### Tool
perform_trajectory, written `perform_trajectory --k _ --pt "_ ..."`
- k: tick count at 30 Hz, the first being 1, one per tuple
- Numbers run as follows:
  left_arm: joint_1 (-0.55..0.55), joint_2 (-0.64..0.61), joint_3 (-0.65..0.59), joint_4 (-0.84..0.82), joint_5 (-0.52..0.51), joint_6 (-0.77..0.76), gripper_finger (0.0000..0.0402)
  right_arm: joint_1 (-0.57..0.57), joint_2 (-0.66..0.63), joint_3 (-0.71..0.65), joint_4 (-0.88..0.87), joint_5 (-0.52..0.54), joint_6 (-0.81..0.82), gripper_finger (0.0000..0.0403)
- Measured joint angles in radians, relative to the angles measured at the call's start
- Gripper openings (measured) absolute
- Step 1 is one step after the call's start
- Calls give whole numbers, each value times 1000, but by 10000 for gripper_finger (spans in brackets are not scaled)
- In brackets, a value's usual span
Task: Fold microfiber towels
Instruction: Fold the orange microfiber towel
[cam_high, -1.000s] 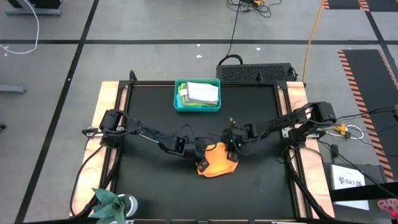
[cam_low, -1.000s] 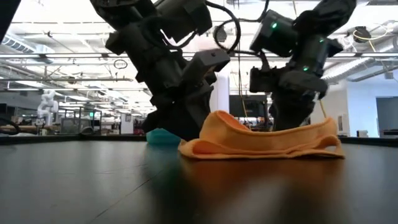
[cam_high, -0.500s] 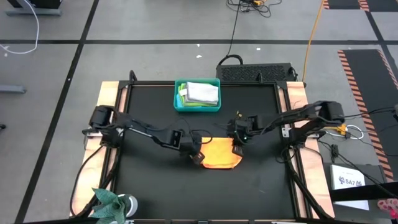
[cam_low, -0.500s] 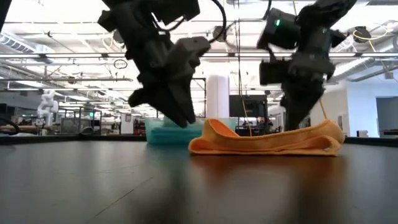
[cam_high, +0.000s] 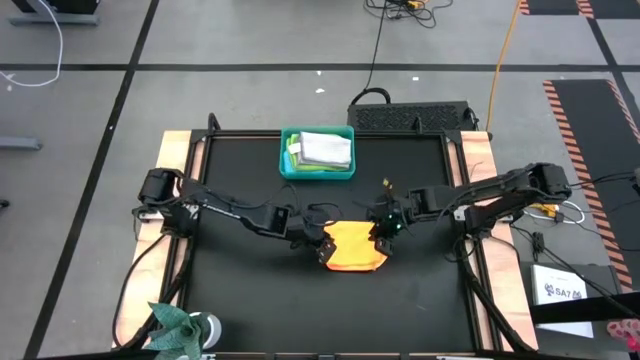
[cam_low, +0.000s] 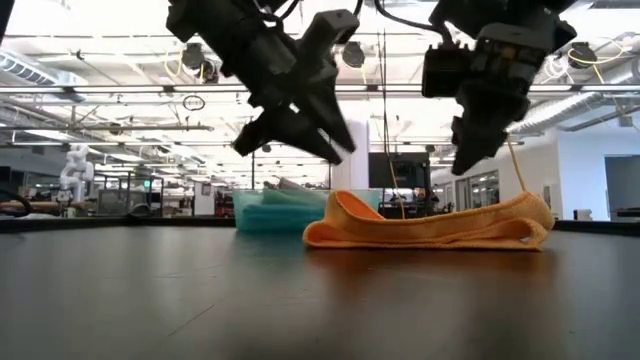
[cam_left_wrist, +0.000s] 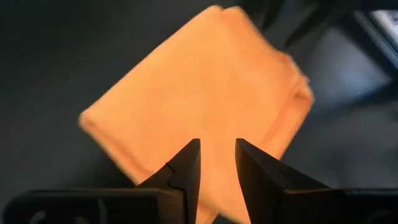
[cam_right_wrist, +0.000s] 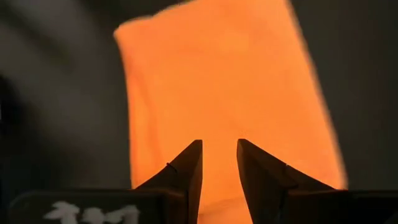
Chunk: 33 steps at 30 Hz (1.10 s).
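An orange-yellow towel (cam_high: 356, 247) lies folded flat on the black table near its middle. In the low view the towel (cam_low: 430, 228) shows stacked layers with a rounded fold at each end. My left gripper (cam_high: 321, 244) hovers open above the towel's left end. Seen from table height, the left gripper (cam_low: 338, 150) is clear of the cloth. My right gripper (cam_high: 384, 231) hovers open over the towel's far right corner, and the right gripper (cam_low: 463, 163) is also clear of it. Each wrist view shows empty fingers, left gripper (cam_left_wrist: 217, 146) and right gripper (cam_right_wrist: 219, 146), with the towel (cam_left_wrist: 205, 93) (cam_right_wrist: 230, 93) beyond them.
A teal bin (cam_high: 290, 170) stands at the table's far edge, with folded towels in it, a grey one (cam_high: 326, 148) on top. A green plant (cam_high: 178, 325) sits at the near left corner. A black box (cam_high: 415, 115) lies beyond the far edge.
Both grippers have risen from table level at the towel to well above it, the left drawing slightly toward the far edge, the right toward the far right. The towel, bunched a second ago, now lies as a flat folded rectangle and has kept still for the last half second.
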Motion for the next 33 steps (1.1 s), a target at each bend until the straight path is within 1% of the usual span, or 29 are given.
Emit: perform_trajectory --k 3,8,14,18,24,29,31,33 --pt "0 3 3 49 -13 4 102 45 32 0 2 1 26 91" --pt "0 37 2 65 -16 -8 102 87 102 0 58 3 55 91" --pt "-16 84 1 82 28 -60 102 96 163 0 87 7 58 91" --pt "-38 100 2 122 45 -64 102 91 181 0 93 7 55 91" --pt "-65 127 2 112 38 -103 102 91 180 0 97 10 55 91" --pt "-79 169 1 117 33 -130 102 91 180 0 89 8 63 91" --pt "-82 193 3 150 41 -140 102 91 180 0 87 8 66 91" --pt "-85 196 1 121 60 -143 102 91 180 0 82 6 75 91"
